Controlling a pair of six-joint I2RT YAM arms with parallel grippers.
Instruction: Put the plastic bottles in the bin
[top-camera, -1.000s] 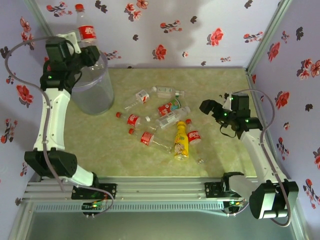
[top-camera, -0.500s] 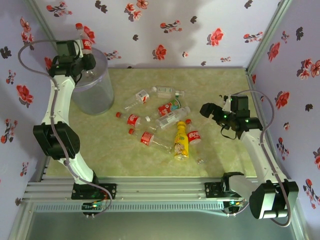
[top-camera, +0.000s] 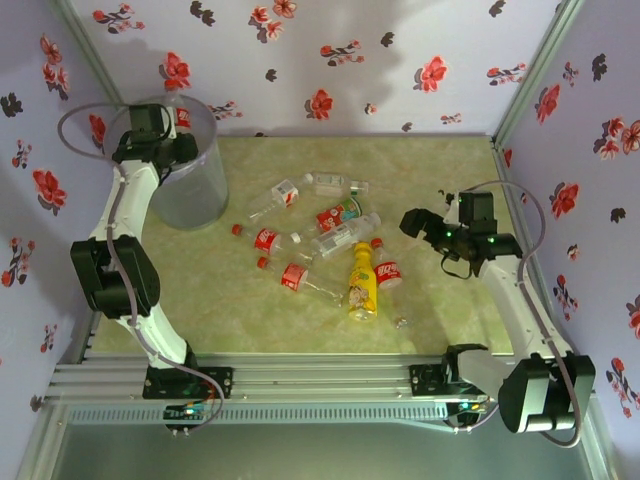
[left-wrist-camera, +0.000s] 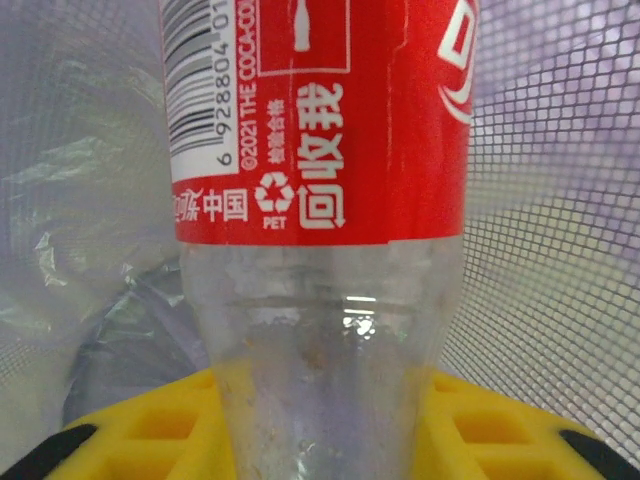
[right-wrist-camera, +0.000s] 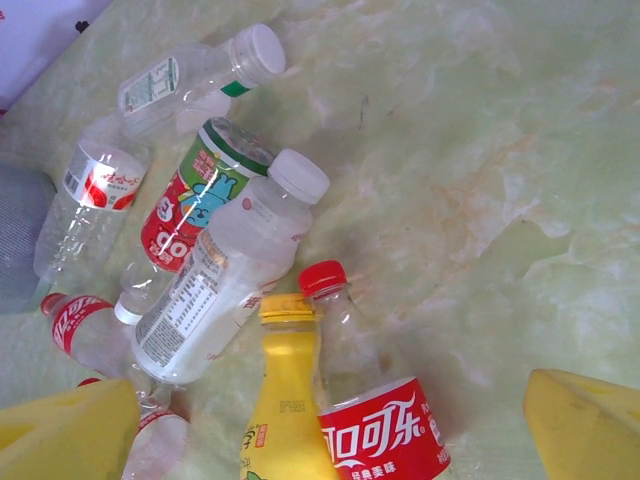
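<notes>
My left gripper (top-camera: 176, 135) is clamped on a red-labelled bottle (left-wrist-camera: 320, 200), holding it at the rim of the bin (top-camera: 195, 195) in the far left corner of the bench (top-camera: 450, 170). My right gripper (top-camera: 412, 222) hangs with its jaws wide apart, just right of the other bottles (top-camera: 320, 245) lying on the bench, a yellow one (top-camera: 362, 285) among them.

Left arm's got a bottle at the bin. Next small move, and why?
Probably open the left gripper. It is shut on the red-labelled bottle, and in the top view that bottle appears to sit inside the rim of the bin, so letting go should drop it in.
</notes>
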